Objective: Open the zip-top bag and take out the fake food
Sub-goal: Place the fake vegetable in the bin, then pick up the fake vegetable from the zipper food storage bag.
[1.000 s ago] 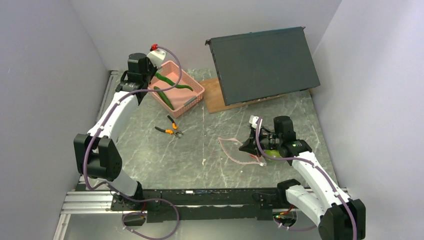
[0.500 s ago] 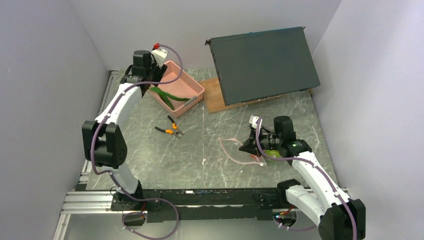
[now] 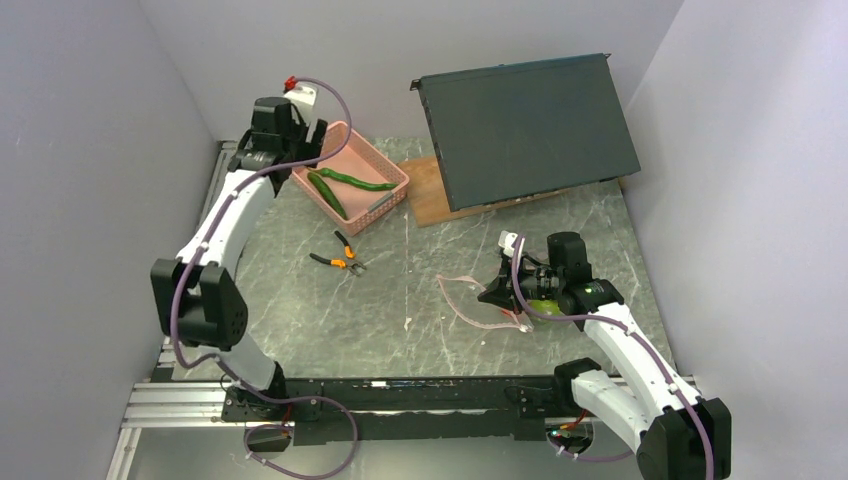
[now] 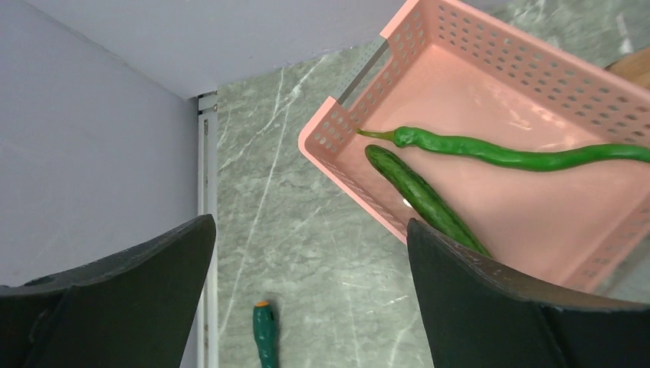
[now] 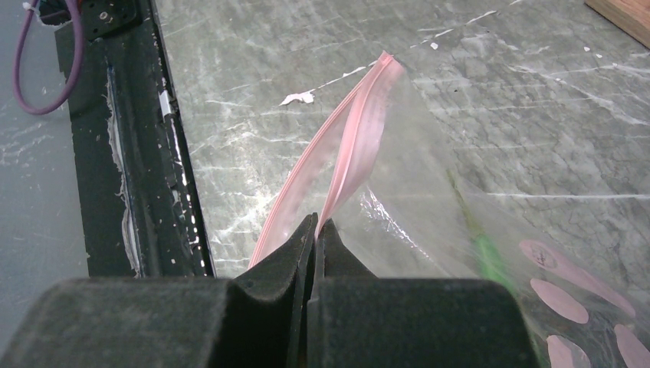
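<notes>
At the far left the left gripper (image 3: 312, 138) hangs over the far-left end of the pink basket (image 3: 392, 187), its jaws spread wide and holding nothing, with a green-handled screwdriver (image 4: 265, 338) lying on the table (image 3: 400, 300) below it. In the basket the cucumber (image 4: 422, 199) and the long curved pepper (image 4: 506, 156) lie side by side, so two pieces of fake food look delivered. Further right the orange-handled pliers (image 3: 340, 258) sit on the table, well apart from the bag. The zip-top bag (image 3: 468, 300) lies right of centre, and the right gripper (image 5: 314, 230) is closed tight on its pink zip strip, holding the mouth agape; a green piece (image 5: 487, 257) shows blurred through the plastic (what else is inside I cannot tell). The step in hand seems to be fetching the next piece. The left arm should rise clear of the basket rim before swinging across, then enter through the open mouth from the left. The right claw should keep its pinch steady so the film does not collapse. Compared with a second ago, the pepper, then hanging from the left gripper's closed jaws, now rests flat in the basket. The jaws have opened, while the right arm and bag have not moved.
</notes>
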Motion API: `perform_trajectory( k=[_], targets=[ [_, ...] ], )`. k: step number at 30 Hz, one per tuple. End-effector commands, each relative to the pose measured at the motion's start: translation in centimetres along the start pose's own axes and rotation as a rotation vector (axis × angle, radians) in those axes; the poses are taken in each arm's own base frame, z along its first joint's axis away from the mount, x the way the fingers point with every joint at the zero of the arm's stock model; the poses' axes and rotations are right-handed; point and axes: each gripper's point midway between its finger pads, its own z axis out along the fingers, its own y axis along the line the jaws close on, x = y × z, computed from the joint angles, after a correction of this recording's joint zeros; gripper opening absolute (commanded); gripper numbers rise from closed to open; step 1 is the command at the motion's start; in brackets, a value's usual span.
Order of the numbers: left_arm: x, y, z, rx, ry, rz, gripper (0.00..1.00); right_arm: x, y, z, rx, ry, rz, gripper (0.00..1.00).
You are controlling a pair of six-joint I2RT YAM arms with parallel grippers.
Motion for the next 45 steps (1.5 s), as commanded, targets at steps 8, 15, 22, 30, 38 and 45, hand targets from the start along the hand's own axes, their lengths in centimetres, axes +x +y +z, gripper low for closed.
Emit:
perform_trajectory(
  k=[8,15,22,30,38,45],
  targets=[
    [-1.8,-5.3,-9.6,0.372,-0.216,-0.371,1.00,-1.8,0.1,-0.4,-0.003,-0.041,-0.070,0.00],
    [1.9,-11.0,-16.1,0.663,-0.247,-0.552,1.00,-2.1,0.3,-0.6,-0.004,-0.050,-0.081,0.00],
    [7.1,-15.8,-20.6,0.791,-0.216,-0.606,1.00,-2.2,0.3,-0.6,-0.006,-0.052,-0.085,0.00],
    [9.7,-18.7,-24.0,0.888,-0.227,-0.637,1.00,-2.1,0.1,-0.8,0.008,-0.049,-0.091,0.00],
    [11.2,-21.6,-26.4,0.985,-0.202,-0.642,1.00,-2.0,-0.2,-1.0,0.020,-0.050,-0.091,0.00],
    [12.2,-23.8,-28.0,1.054,-0.204,-0.622,1.00,-2.1,-0.3,-1.2,0.024,-0.050,-0.093,0.00]
  ],
)
